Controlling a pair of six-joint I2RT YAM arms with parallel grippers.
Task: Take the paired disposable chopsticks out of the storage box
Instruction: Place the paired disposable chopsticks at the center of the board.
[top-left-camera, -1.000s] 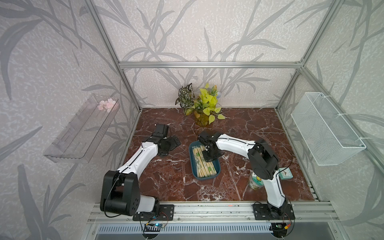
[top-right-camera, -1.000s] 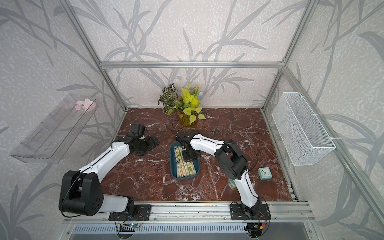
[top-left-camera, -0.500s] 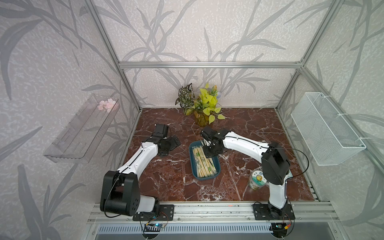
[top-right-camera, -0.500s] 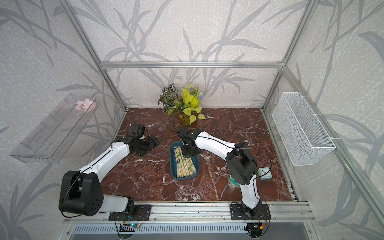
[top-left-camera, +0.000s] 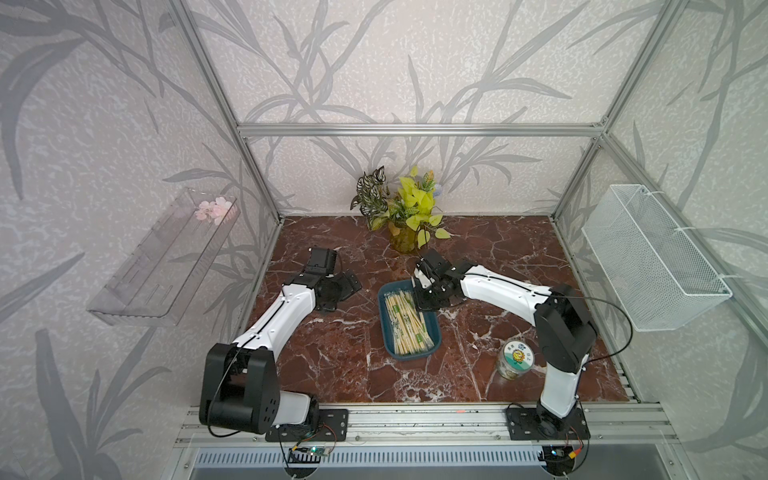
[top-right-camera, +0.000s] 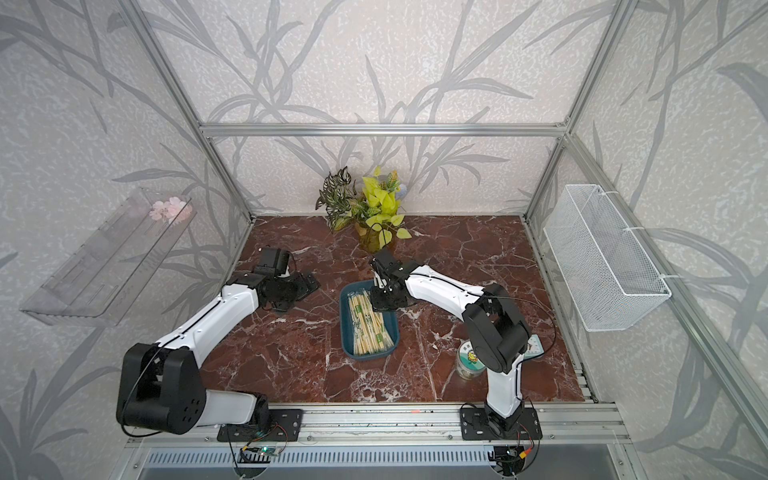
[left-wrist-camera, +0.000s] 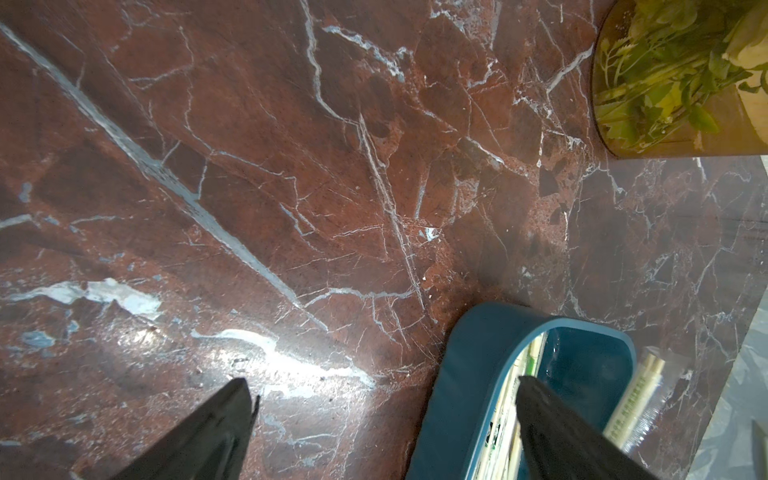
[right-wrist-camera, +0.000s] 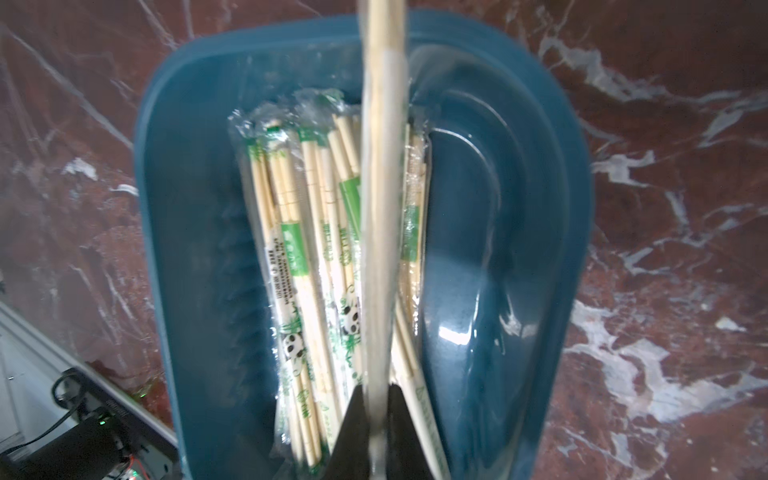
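Fingers (right-wrist-camera: 353, 432) of right gripper (right-wrist-camera: 378, 388) pinch one pair (right-wrist-camera: 380, 187), held above the chopsticks (right-wrist-camera: 299, 257) lying in the box (right-wrist-camera: 166, 208). Left wrist: I see left gripper (left-wrist-camera: 382, 382) spread wide near box corner. Both top views: right gripper over box's far end, left gripper apart.

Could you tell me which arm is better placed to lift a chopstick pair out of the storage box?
Right. The right hand is shut on one sleeved chopstick pair above the teal storage box; the left hand is open over the marble beside it.
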